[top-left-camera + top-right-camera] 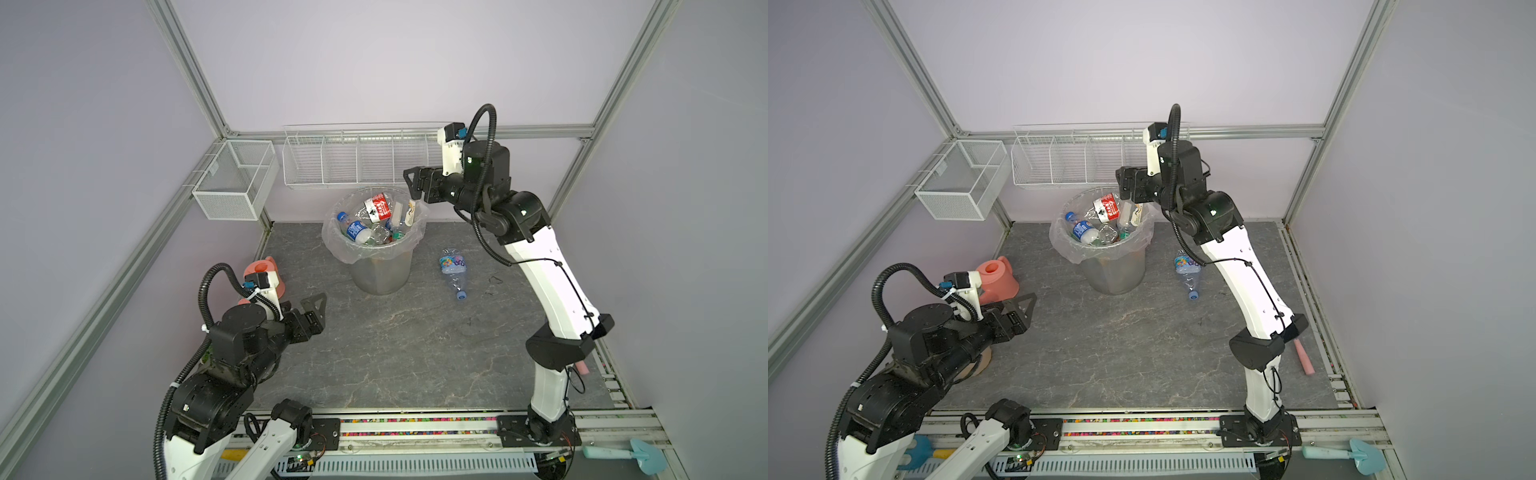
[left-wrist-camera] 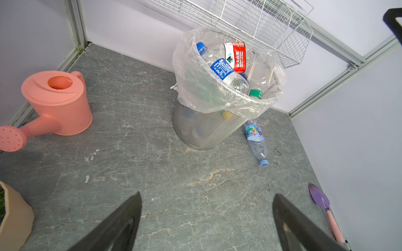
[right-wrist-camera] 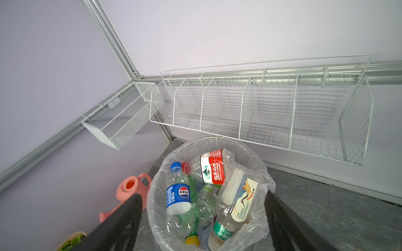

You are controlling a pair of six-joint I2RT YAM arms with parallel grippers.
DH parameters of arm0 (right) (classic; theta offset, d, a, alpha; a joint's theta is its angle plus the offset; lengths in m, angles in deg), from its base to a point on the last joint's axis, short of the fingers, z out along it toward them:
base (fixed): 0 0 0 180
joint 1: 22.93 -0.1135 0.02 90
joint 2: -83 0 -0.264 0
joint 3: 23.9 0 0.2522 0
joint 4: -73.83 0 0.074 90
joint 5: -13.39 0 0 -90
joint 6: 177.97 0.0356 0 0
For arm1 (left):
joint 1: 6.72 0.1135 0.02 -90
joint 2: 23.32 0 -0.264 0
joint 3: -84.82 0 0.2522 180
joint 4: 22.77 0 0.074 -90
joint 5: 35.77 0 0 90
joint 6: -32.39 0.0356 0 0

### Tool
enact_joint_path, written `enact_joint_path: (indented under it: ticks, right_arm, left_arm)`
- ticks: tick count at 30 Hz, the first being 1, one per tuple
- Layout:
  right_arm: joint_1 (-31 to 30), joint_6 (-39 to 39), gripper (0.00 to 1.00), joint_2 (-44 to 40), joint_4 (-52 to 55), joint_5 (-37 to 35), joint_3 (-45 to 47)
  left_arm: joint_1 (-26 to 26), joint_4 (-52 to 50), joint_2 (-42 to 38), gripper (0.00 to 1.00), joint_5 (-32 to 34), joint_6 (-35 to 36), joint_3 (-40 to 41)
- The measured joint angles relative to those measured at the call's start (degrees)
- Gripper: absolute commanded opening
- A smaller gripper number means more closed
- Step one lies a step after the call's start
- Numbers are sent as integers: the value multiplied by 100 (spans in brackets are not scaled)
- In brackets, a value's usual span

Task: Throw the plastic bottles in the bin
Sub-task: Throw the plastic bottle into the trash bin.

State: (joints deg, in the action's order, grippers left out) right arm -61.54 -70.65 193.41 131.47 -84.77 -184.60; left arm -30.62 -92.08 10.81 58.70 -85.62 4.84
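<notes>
The grey bin with a clear bag over its rim stands at the back of the floor, holding several plastic bottles. Among them, a white-labelled, green-capped bottle leans just inside the rim. My right gripper hangs open over the bin's right rim, with nothing between its fingers. One blue-labelled bottle lies on the floor right of the bin, also in the left wrist view. My left gripper stands open and empty at front left, pointing towards the bin.
A pink watering can stands behind the left arm. White wire baskets and a mesh basket hang on the walls above the bin. A purple trowel with a pink handle lies by the right edge; a beige plant pot sits front left.
</notes>
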Motion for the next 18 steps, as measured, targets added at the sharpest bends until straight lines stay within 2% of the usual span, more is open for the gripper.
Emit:
enact_joint_path:
  ticks: [4,12,18]
  right_arm:
    - [0,-20,93,-44,20,-2,173]
    - [52,-66,100,-313,212,-280,1182]
    - [444,26,99,-1029,256,-468,2170]
  left_arm:
    - [0,-2,-2,93,7,2,0]
    - [0,-22,-94,93,20,4,0]
    - [0,2,-120,94,-87,48,7]
